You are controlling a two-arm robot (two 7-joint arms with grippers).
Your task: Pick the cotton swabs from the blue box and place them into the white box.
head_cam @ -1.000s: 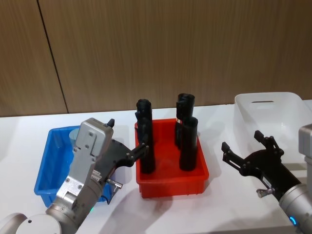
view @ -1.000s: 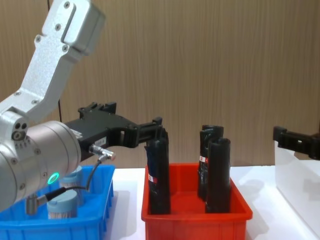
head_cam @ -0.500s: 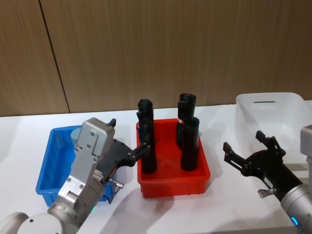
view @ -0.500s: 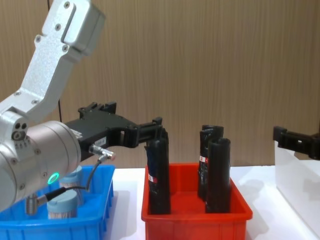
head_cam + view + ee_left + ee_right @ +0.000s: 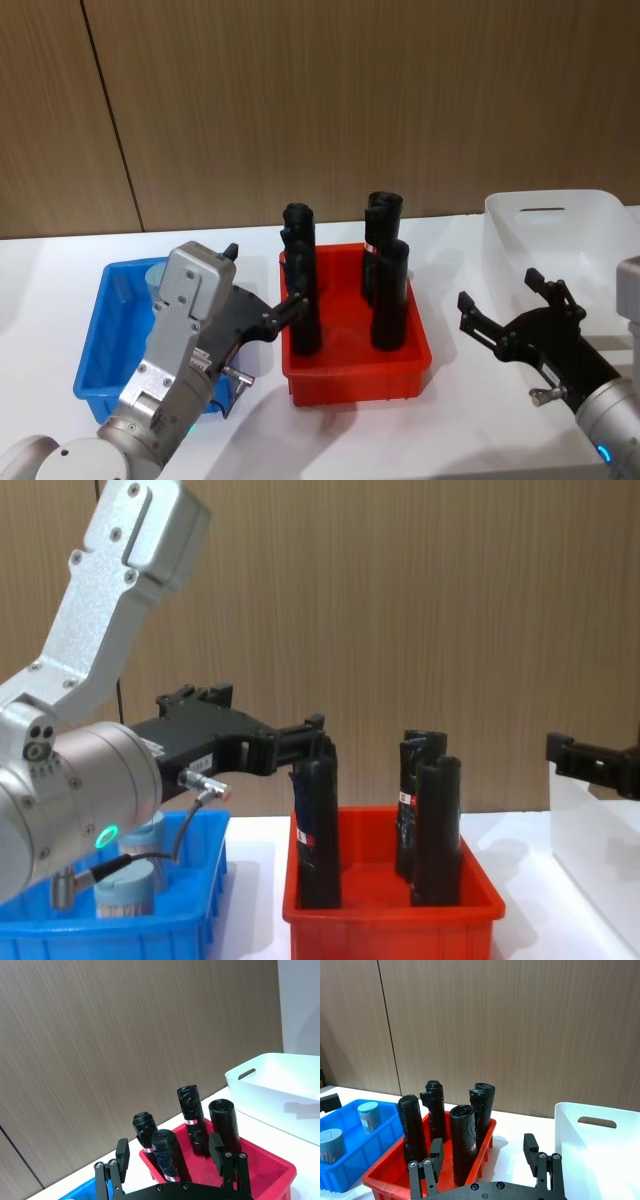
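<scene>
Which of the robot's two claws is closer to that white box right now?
The right. The right gripper hovers open just on the robot's side of the white box. The left gripper is open across the red bin, beside the blue box.

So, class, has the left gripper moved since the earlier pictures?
No. In the chest view the left gripper sits at the same spot as before, beside the top of the nearest black roll in the red bin.
</scene>
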